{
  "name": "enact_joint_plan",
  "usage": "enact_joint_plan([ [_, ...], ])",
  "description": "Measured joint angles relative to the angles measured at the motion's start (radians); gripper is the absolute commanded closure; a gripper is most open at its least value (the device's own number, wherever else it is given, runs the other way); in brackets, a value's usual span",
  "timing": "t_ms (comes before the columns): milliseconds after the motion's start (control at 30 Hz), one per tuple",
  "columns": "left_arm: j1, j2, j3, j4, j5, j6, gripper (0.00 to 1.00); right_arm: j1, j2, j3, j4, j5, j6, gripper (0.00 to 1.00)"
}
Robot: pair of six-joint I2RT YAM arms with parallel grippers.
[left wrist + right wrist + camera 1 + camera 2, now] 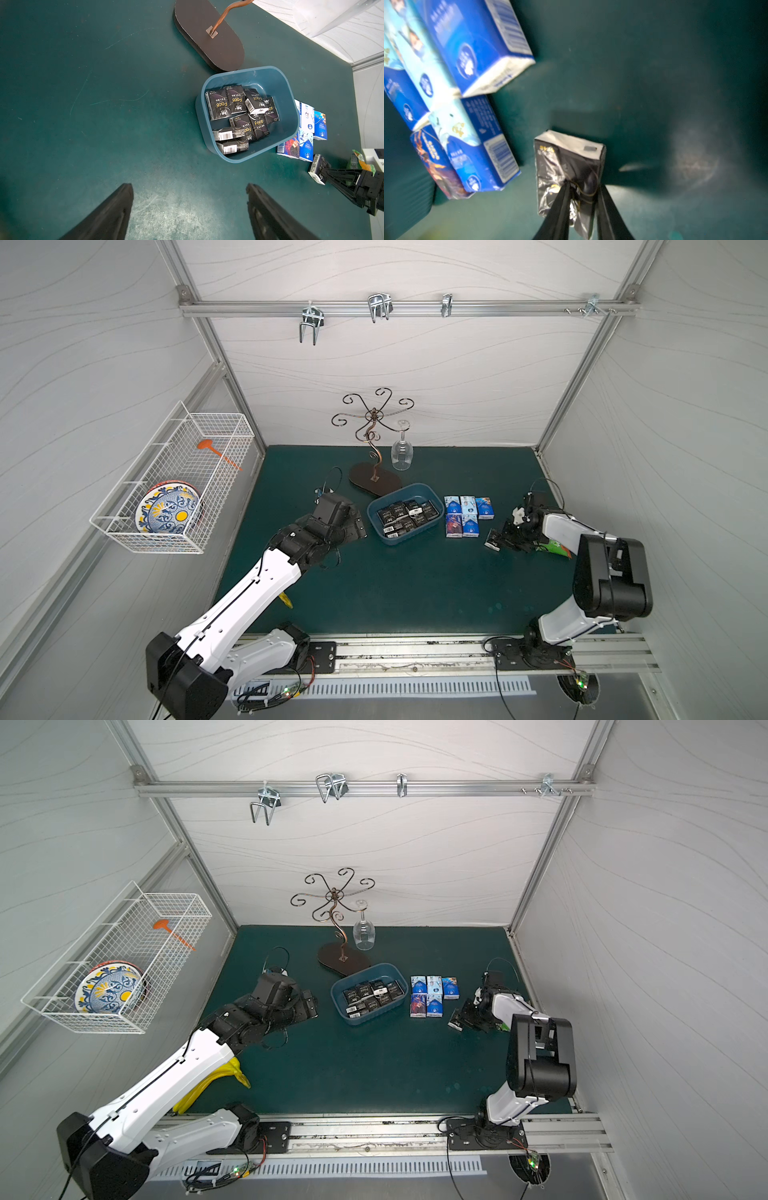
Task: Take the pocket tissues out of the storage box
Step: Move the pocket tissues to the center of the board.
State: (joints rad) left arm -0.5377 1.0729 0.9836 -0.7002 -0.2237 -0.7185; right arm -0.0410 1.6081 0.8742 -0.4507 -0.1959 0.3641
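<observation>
Right claw: closed on one black pack, pinched at the end nearest my wrist, with the other end sticking out past the fingertips. In a top view this claw is over the bench, outside the storage box and near the blue-and-white packs. I cannot tell whether the held pack touches the bench.

Left claw: open, fingers spread wide, over bare bench on the side of the box away from my right claw, apart from the box.

Storage box: the other black packs lie inside in a jumble. Most are flat with lettering up, two are on edge with barcodes showing, and one rests across its neighbours.

Blue-and-white packs: five counted in both top views, flat on the bench just beside the box, three in the far row and two in the near row, packed close.

The stand base sits just behind the box's far rim; contact unclear. A green-orange snack bag is partly hidden by my right arm.
</observation>
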Motion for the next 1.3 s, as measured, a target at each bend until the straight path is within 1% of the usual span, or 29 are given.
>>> enact_joint_plan([
  [133,0.0,0.003,0.0,0.0,-0.004,0.001,0.11,0.017,0.038,0.045,-0.002,0.017,-0.051,0.73],
  [367,0.0,0.026,0.0,0.0,-0.004,0.0,0.11,0.085,0.127,0.157,-0.022,0.068,-0.178,0.71],
  [533,0.0,0.026,0.002,-0.001,-0.009,0.001,0.11,0.13,0.154,0.197,-0.032,0.132,-0.232,0.68],
  [800,0.0,0.026,0.002,-0.007,-0.023,0.001,0.11,0.155,0.166,0.219,-0.046,0.194,-0.267,0.6],
  [1067,0.0,0.026,0.002,-0.007,-0.027,0.0,0.11,0.161,0.163,0.224,-0.054,0.219,-0.275,0.55],
  [1200,0.0,0.024,0.002,-0.008,-0.027,0.0,0.11,0.161,0.14,0.222,-0.068,0.224,-0.266,0.52],
  [1300,-0.002,0.016,0.002,-0.01,-0.031,0.0,0.11,0.168,0.089,0.219,-0.092,0.224,-0.26,0.51],
])
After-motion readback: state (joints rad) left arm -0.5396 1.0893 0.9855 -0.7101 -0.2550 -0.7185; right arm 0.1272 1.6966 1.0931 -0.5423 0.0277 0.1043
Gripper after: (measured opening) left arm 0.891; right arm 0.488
